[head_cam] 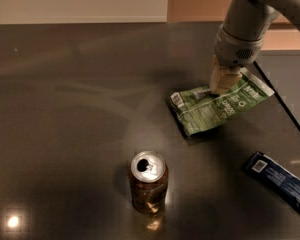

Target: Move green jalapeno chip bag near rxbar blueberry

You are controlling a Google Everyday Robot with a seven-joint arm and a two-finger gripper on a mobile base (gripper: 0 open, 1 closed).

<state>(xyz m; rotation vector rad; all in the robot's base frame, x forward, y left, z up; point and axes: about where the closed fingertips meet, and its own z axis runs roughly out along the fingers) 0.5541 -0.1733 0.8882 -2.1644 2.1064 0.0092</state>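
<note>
Slanting up-right, chip bag (216, 110) in gripper (220, 87)

Smooth pale grey tubular arm (252, 11), a perforated patch on its rounded wrist (237, 46); the beige tool (221, 86) sits beneath it, upper right.

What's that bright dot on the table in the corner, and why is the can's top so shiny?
Camera view: the bright dot is probably an overhead light reflected in the glossy table. Same view: the soda can has a metal top that catches that light too. The green jalapeno chip bag, pinched by the tool, casts a dark shadow beneath itself.
</note>
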